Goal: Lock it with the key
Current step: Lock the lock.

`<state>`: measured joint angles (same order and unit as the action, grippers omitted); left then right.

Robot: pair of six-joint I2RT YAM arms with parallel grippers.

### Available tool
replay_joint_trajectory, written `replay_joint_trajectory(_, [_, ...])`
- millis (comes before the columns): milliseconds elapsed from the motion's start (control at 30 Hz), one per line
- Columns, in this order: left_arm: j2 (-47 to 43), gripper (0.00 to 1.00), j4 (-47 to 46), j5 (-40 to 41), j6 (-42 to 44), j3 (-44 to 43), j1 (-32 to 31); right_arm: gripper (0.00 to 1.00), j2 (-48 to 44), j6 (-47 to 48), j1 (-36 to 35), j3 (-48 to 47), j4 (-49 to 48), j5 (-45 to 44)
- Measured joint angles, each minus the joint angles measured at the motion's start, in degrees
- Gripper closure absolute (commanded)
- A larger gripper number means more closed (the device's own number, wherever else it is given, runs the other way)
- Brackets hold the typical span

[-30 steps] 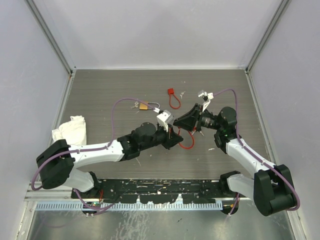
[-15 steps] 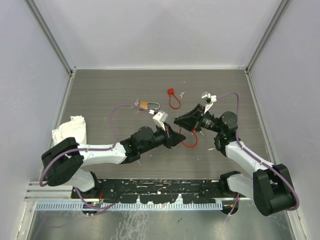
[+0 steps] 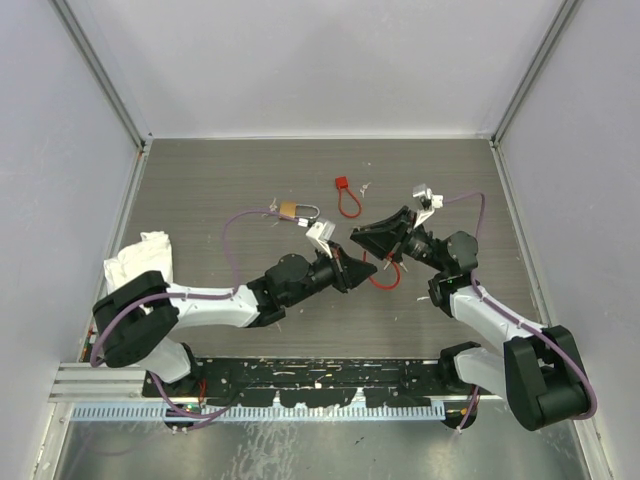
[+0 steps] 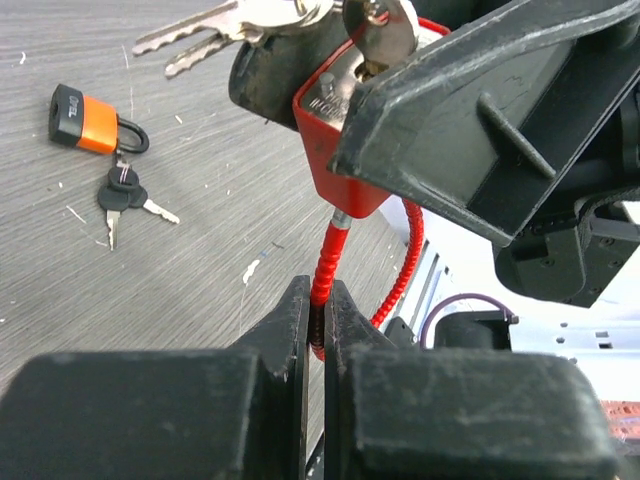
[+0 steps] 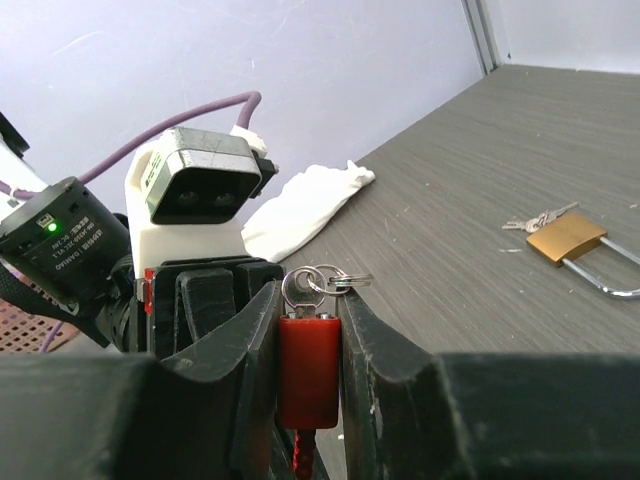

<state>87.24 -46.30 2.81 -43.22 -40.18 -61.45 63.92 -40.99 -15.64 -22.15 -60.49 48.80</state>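
The left claw (image 4: 317, 296), now closer to the red lock (image 5: 308, 370) than a second ago, is clamped shut on the red cable (image 4: 325, 255) just below it, so the lock looks braced for locking; the right claw (image 5: 308, 305) squeezes the lock's body; the key (image 5: 298, 290) sits in its top; beyond the lock, a brass padlock (image 5: 565, 240) lies on the bench (image 5: 450, 215).

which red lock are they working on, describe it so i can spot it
Look to the middle of the grey table. The red cable lock is held there: the right end effector clamps its body, and the left end effector pinches its cable. Unlike the other red lock lying farther back, it has a key bunch in its top.
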Motion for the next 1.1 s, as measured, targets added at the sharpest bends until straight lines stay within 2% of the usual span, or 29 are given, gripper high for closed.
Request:
replay_joint_trajectory(700, [4.7,1.00,-14.2,9.8,0.4,0.8,-4.7,0.99,0.6,0.1,-0.7,0.9,-3.8,-3.4])
replay_joint_trajectory(1100, [5.7,1.00,-17.3,13.2,3.0,0.8,-5.8,0.99,0.6,0.1,-1.0,0.9,-4.9,-4.1])
